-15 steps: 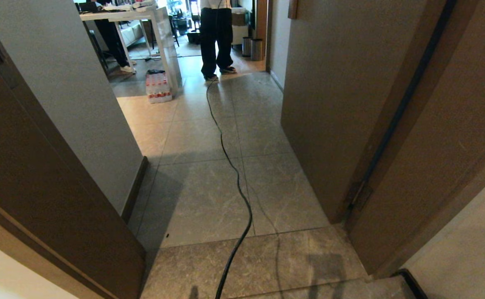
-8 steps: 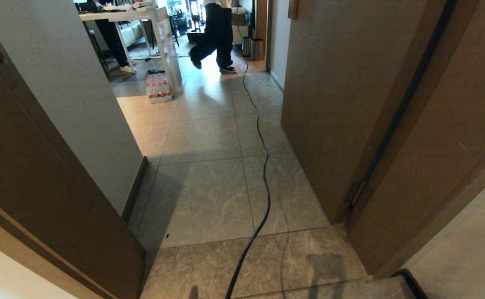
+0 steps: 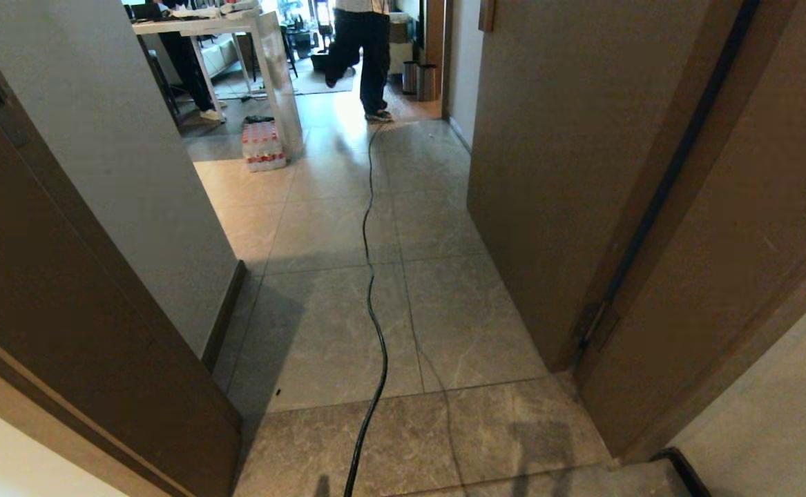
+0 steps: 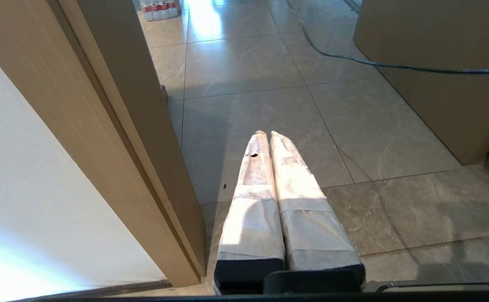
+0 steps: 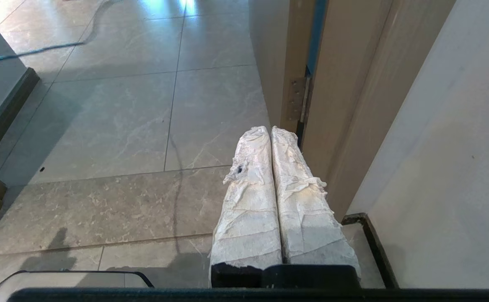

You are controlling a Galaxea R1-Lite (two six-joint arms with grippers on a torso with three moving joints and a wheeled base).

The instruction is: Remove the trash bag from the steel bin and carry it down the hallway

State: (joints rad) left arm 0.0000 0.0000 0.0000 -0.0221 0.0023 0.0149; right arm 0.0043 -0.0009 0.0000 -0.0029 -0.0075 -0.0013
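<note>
Tiled hallway [image 3: 333, 331] (cable [image 3: 368, 276] crossing).

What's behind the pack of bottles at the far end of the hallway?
Right behind the pack of bottles stands a white table leg; the floor tiles run on into a room where a person's legs stand. The floor directly behind the pack is hidden.
</note>
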